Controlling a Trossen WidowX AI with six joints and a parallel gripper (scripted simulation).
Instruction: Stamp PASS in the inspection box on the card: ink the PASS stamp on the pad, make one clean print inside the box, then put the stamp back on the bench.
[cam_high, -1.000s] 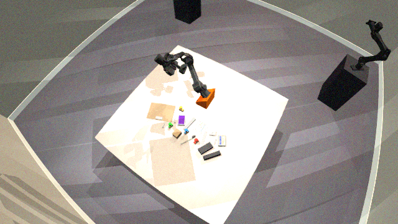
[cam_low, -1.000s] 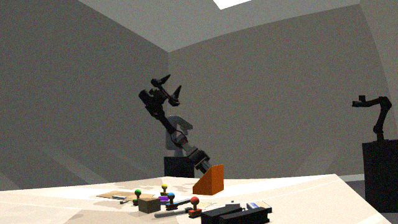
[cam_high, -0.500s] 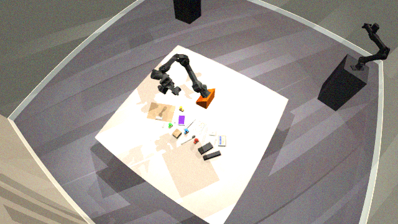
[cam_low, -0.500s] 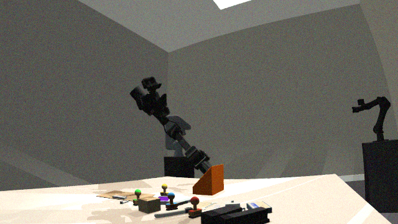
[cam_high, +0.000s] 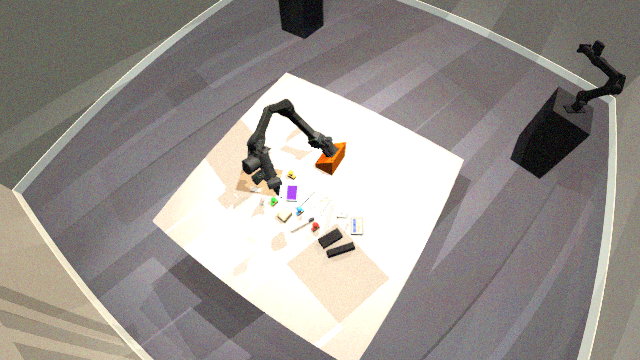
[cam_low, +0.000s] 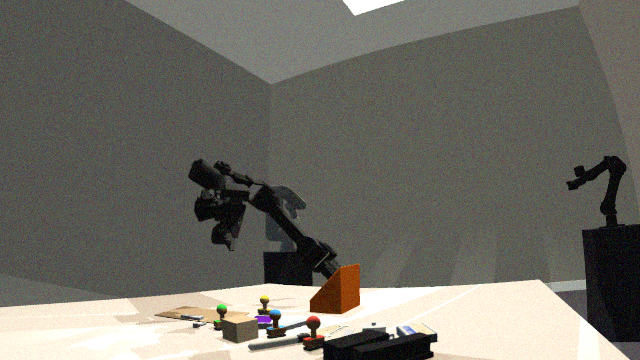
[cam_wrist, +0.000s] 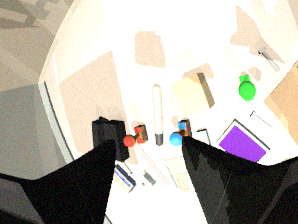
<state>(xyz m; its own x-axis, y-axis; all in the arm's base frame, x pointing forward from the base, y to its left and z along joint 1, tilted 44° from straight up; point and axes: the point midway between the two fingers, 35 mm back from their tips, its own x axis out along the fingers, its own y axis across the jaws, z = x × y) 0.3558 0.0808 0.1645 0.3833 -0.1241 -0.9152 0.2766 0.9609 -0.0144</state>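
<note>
My gripper is part open and empty, high above the bench. Four knobbed stamps stand upright: green, yellow, blue and red. No wording is readable on them. The purple ink pad lies open between yellow and blue. A pale card with faint markings shows beside the right finger in the wrist view; its box and any print cannot be made out.
A tan block and a pale rod lie near the blue stamp. Black blocks and a blue-labelled box lie past the red one. An orange wedge stands at my arm's base.
</note>
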